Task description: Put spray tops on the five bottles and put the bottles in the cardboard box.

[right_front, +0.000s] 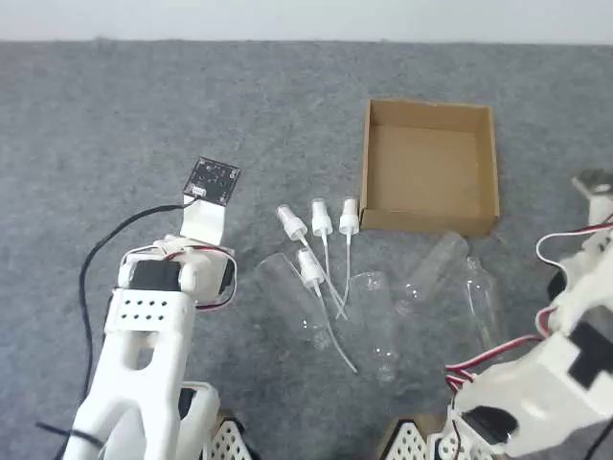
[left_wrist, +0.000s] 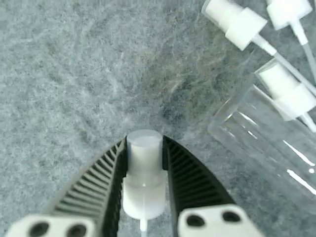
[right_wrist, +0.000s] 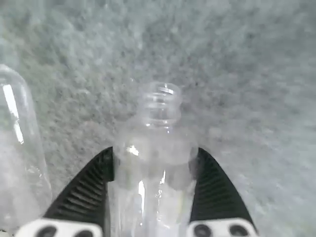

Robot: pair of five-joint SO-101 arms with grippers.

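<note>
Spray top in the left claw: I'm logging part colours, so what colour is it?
The spray top is white, shown best in the left wrist view.

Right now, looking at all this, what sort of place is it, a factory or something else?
Likely a small robot practice bench, not a factory: two small white arms at a grey felt-like mat, loose clear bottles and spray tops, and one small cardboard box.

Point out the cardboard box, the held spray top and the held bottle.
cardboard box [right_front: 428, 172]: high view, bare floor.
held spray top [left_wrist: 144, 168]: left wrist view, white body.
held bottle [right_wrist: 161, 106]: right wrist view, threaded neck.
</note>
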